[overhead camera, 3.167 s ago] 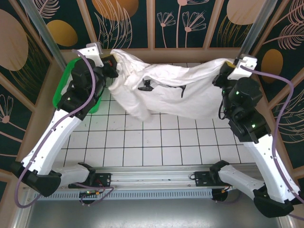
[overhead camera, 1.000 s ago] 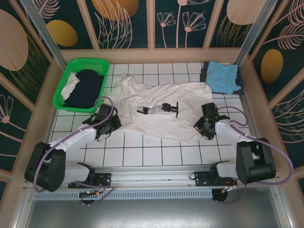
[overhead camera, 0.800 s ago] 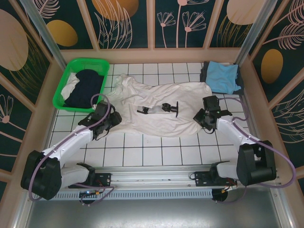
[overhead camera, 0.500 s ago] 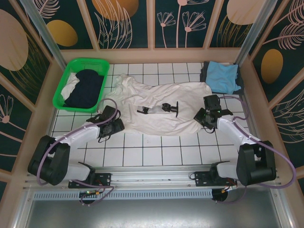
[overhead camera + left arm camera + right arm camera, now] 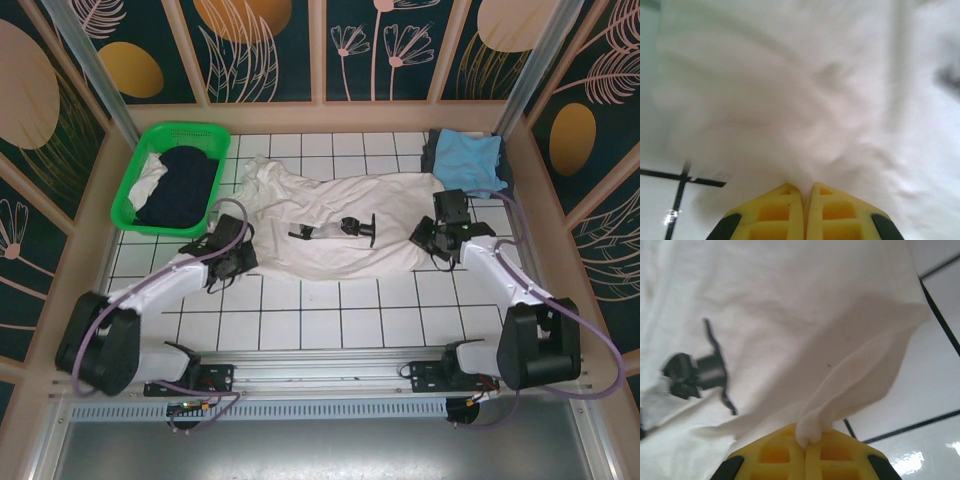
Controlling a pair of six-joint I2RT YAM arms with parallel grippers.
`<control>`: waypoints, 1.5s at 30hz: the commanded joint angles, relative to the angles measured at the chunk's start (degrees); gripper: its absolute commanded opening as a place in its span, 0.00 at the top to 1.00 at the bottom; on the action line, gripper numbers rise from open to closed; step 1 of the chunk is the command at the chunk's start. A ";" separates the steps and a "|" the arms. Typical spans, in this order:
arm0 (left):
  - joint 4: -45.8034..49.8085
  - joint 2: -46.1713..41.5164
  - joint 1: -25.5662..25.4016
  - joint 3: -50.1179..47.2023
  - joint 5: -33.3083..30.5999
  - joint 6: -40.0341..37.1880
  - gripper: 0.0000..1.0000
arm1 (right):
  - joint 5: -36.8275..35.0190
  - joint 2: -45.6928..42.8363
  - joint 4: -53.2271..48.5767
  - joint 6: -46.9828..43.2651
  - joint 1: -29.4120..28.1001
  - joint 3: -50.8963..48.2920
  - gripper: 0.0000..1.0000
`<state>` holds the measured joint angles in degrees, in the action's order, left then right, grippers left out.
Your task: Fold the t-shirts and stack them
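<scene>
The large white t-shirt (image 5: 330, 225) with small black prints lies spread across the middle of the tiled table. My left gripper (image 5: 240, 250) is shut on its near left edge; the yellow fingers (image 5: 785, 210) pinch white cloth (image 5: 805, 125). On the right, my right gripper (image 5: 438, 238) is shut on the shirt's near right edge, and a fold of cloth (image 5: 840, 395) rises from between its yellow fingers (image 5: 785, 452). A black print (image 5: 695, 372) shows on the shirt. A light blue shirt (image 5: 470, 160) lies on a dark grey one at the back right. A dark navy shirt (image 5: 180, 185) sits in the basket.
The green slotted basket (image 5: 205, 132) stands at the back left, holding the navy shirt and some white cloth (image 5: 148, 180). Patterned walls close in the table on three sides. Bare white tiles (image 5: 330, 310) lie between the shirt and the arm bases.
Both grippers came down from holding the shirt up at the back to the table, moving toward the front, so the shirt now lies spread across it.
</scene>
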<state>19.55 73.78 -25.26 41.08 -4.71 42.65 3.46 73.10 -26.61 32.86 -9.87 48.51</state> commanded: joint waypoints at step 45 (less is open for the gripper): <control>-5.29 4.82 7.12 65.88 -5.13 -25.36 1.00 | 10.79 10.21 11.52 -4.95 7.85 44.08 1.00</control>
<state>22.00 84.20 -18.41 115.42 -11.35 16.19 11.44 87.46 -21.56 26.46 -2.68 101.78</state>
